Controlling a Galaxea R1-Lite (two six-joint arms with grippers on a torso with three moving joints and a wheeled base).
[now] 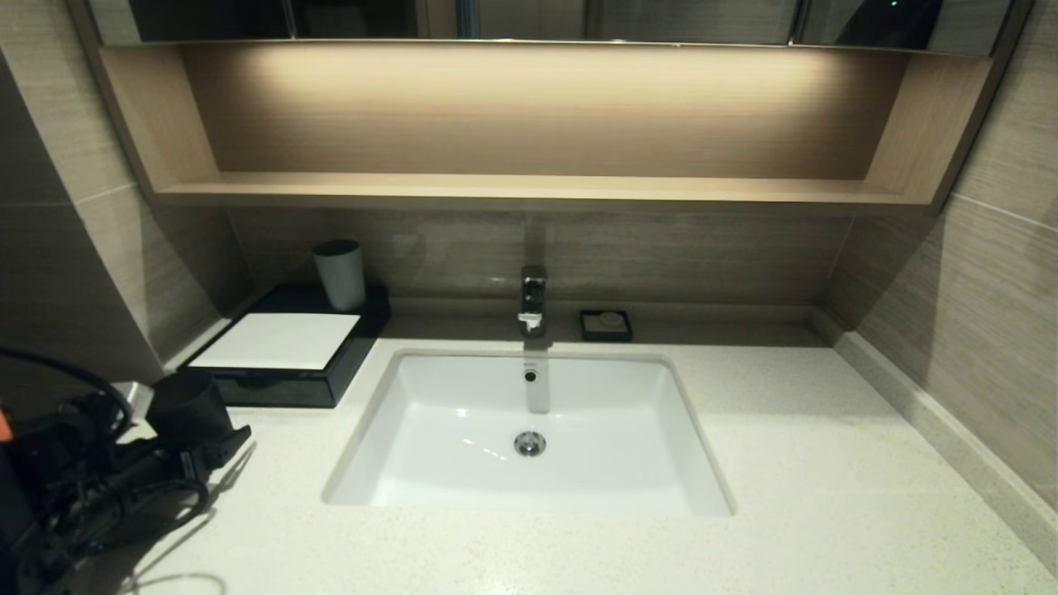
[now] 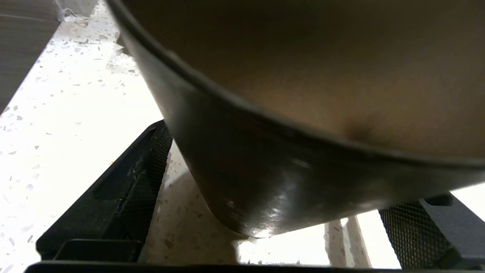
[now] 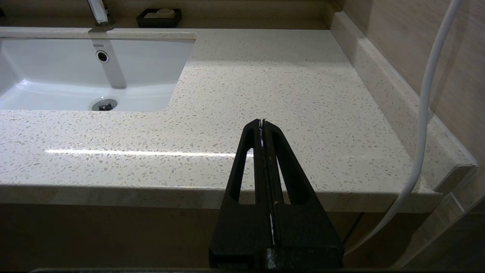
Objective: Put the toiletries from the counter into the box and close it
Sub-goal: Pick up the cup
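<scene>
No toiletries show in any view but the soap in the small black dish. The black box (image 1: 277,384) with its white top panel stands at the back left of the counter (image 1: 793,463); its front tray looks pushed in. My left gripper (image 1: 198,430) is at the counter's left front, open, with its fingers (image 2: 125,189) on either side of a dark cylindrical cup (image 1: 188,406) that stands on the counter. In the left wrist view the cup (image 2: 265,170) fills the space between the fingers, with gaps on both sides. My right gripper (image 3: 262,123) is shut and empty, just off the counter's front edge (image 3: 113,189) on the right.
A white sunken basin (image 1: 529,496) with a faucet (image 1: 533,297) sits mid-counter. A grey cup (image 1: 340,274) stands on the box's back. A tiny black dish (image 1: 606,325) sits behind the basin. Walls close in left and right; a white cable (image 3: 424,113) hangs at right.
</scene>
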